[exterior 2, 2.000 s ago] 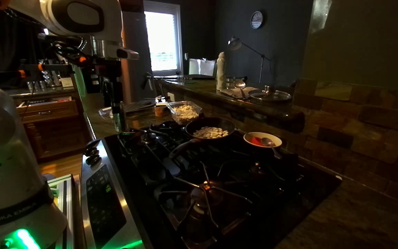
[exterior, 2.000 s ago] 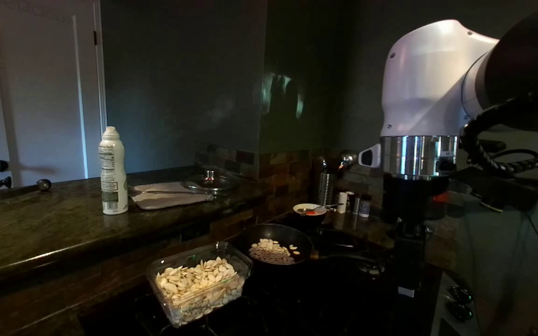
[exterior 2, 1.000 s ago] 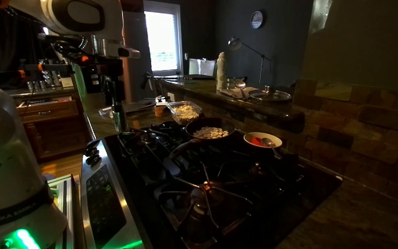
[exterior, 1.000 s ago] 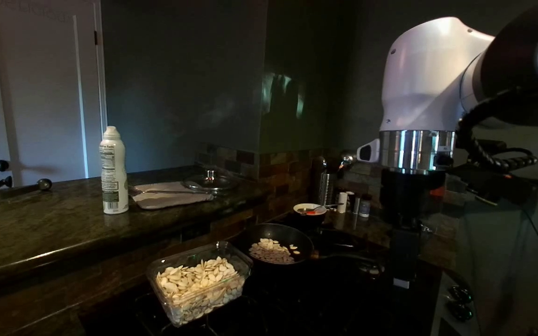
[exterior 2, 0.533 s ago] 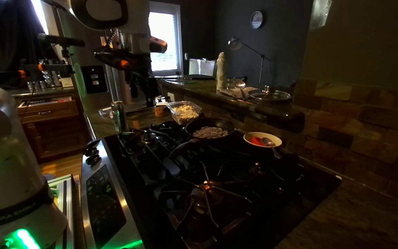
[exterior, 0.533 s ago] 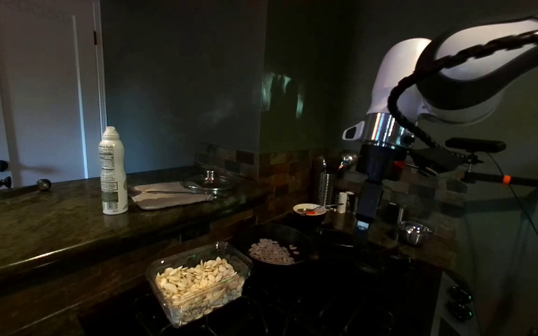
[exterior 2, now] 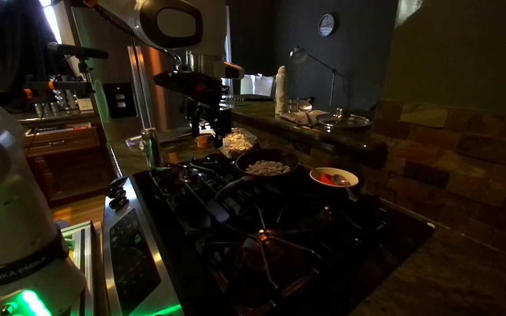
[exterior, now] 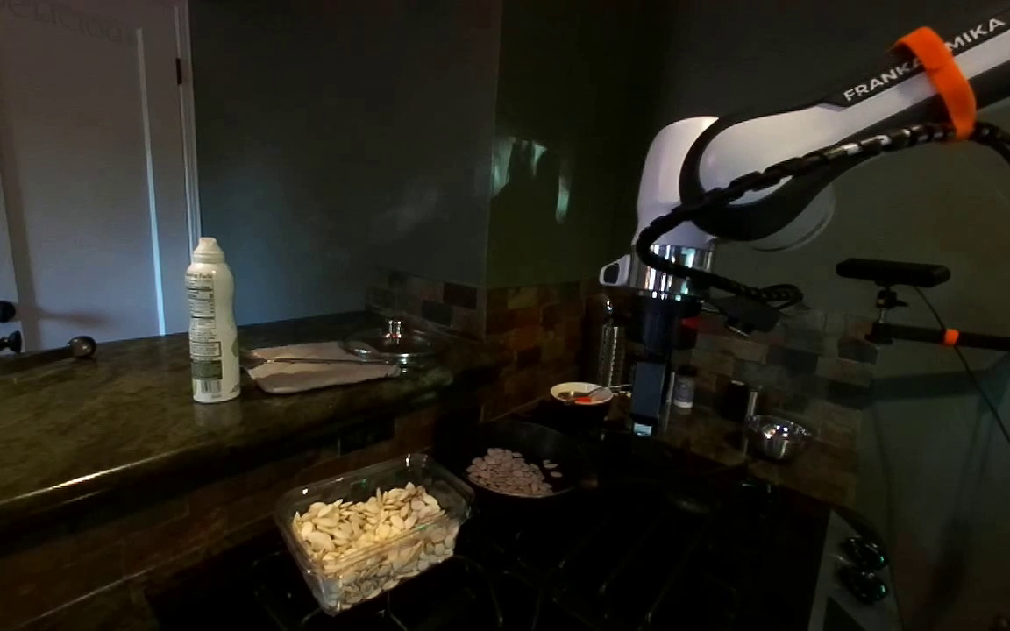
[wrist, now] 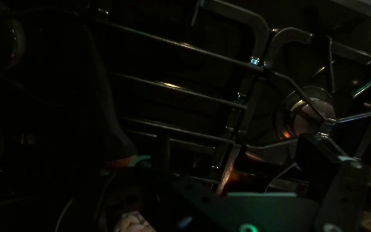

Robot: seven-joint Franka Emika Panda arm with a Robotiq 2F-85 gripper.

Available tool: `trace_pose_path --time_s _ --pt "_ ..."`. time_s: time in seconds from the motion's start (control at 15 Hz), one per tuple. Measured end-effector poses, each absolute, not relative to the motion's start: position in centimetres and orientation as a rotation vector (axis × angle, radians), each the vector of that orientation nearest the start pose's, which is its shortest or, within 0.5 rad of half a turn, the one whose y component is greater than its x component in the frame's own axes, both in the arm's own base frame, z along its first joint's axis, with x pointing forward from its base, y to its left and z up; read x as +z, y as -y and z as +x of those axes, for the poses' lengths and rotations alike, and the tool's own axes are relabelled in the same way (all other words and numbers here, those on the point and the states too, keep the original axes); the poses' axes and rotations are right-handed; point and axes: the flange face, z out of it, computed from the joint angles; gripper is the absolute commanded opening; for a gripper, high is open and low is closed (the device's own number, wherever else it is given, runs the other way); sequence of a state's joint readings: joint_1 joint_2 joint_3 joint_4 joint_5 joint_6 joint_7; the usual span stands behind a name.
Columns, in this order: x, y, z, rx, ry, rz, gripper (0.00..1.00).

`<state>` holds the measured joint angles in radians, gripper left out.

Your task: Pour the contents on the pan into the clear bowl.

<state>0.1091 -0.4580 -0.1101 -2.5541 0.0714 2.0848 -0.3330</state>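
Contents (exterior 2: 268,168) in pan (exterior 2: 275,155) by back edge of stove (exterior 2: 358,259); clear bowl (exterior: 343,492) just beside. End effector (exterior: 643,424) spread, empty, nr handle (exterior 2: 232,187): approach step, we judge. Next: prob. lower, grip handle.

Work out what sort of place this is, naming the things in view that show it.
Most likely a home kitchen: there is a stovetop, a frying pan standing on it, and a wooden cabinet.
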Motion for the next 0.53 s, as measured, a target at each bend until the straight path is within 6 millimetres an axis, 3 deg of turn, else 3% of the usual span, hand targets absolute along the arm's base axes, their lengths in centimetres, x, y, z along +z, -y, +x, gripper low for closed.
trace_pose_path --time_s 0.2,0.53 --pt "42.3 1.0 40.8 -0.208 0.458 -2.897 1.00" --pt "39.4 6.4 40.8 -0.388 0.523 -2.736 1.00"
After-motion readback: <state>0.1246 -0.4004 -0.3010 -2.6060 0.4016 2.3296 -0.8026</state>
